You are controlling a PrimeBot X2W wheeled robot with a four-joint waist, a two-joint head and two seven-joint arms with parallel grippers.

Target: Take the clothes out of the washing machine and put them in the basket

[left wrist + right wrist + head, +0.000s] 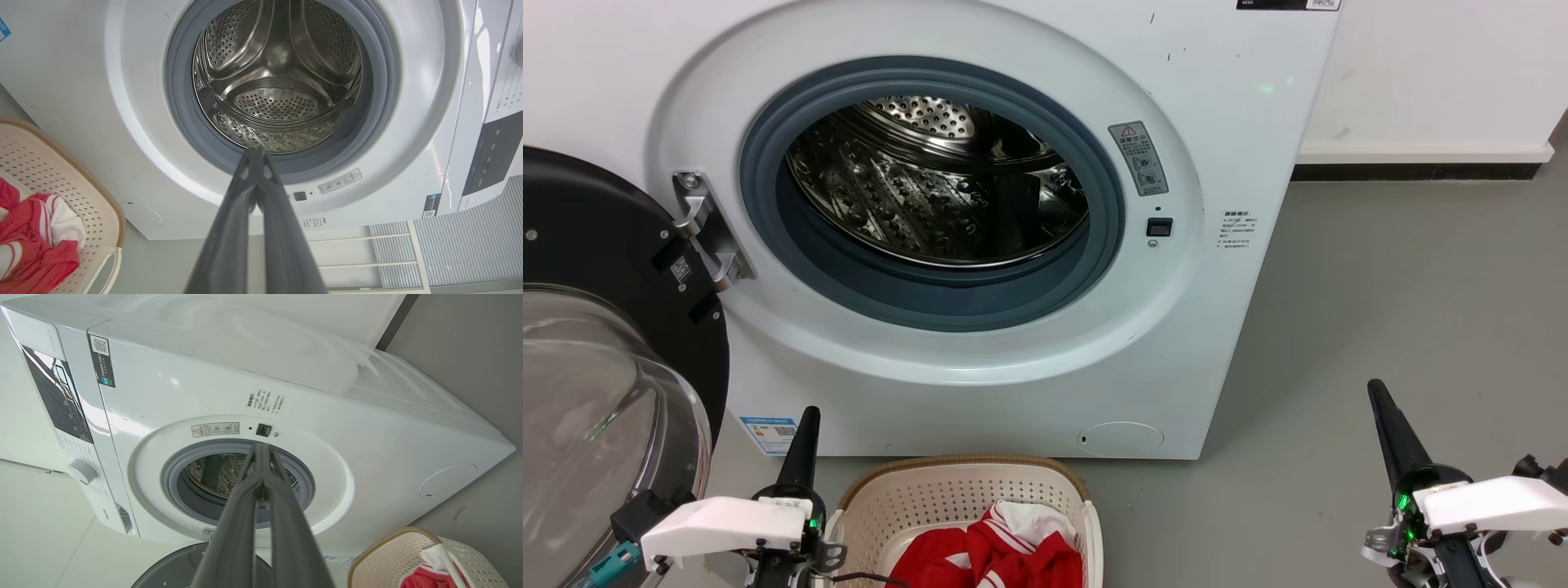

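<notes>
Red fabric with white stripes, the clothes (1013,559), lies heaped in the basket (947,490), just to the right of my left gripper (809,413) and well to the left of my right gripper (1375,387). I see both grippers narrowed right down, fingertips touching. Ahead of both stands the washing machine (1225,122), its door (596,220) swung wide open on the far side of my left gripper, its perforated steel drum (931,196) gleaming straight beyond the left fingers in the left wrist view.
</notes>
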